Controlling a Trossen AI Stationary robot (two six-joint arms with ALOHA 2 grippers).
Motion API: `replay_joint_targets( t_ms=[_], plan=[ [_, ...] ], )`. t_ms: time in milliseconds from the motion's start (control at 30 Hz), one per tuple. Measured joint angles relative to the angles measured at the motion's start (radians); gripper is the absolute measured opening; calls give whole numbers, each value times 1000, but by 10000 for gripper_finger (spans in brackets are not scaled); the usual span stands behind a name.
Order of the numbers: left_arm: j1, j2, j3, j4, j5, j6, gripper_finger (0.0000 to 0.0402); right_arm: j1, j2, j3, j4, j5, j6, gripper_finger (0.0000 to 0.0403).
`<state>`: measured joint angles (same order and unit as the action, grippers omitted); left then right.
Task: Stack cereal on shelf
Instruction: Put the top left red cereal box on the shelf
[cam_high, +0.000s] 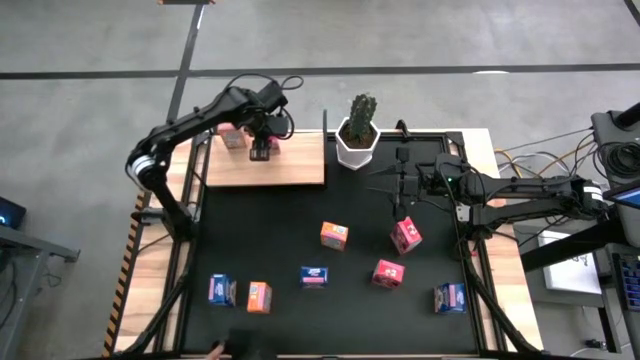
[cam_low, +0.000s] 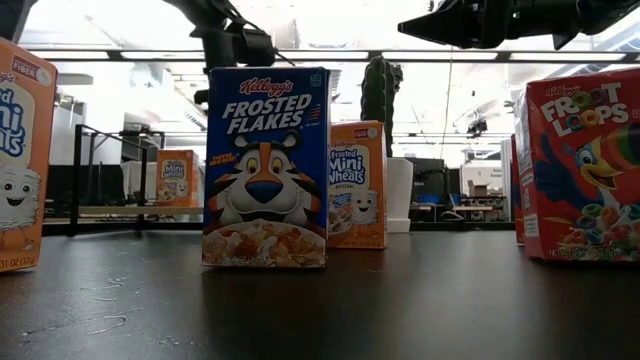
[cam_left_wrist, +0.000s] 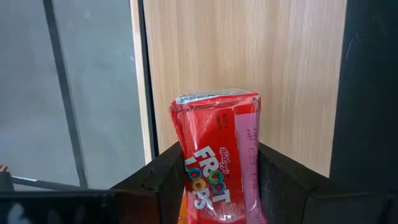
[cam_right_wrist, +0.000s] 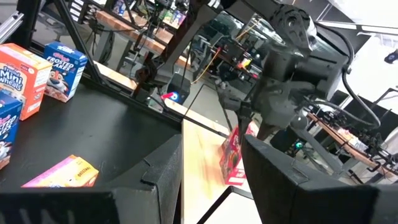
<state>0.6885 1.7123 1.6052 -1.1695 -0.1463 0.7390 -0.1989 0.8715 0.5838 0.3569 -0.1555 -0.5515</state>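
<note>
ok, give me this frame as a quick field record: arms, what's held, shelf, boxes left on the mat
left end effector: over the shelf, shut on a red Froot Loops box
right end effector: open, empty, above the mat near a pink-red box
shelf contents: another box at the far left corner, colour unclear
boxes on mat: seven loose, in orange, pink-red and blue
other: potted cactus beside the shelf
status: stacking under way

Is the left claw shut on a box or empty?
Shut on a box: in the left wrist view the left claw clamps a red Froot Loops box over the shelf.
</note>
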Motion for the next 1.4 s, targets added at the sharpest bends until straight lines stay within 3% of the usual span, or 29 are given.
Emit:
replay_joint_targets(
  t_ms=[567,1400],
  plan=[
    [35,8,2,21,0,18,195,0,0,0,15,1,-25,155],
    [20,-13,50,-30,-1,-52,196,0,0,0,16,1,-25,155]
  ],
)
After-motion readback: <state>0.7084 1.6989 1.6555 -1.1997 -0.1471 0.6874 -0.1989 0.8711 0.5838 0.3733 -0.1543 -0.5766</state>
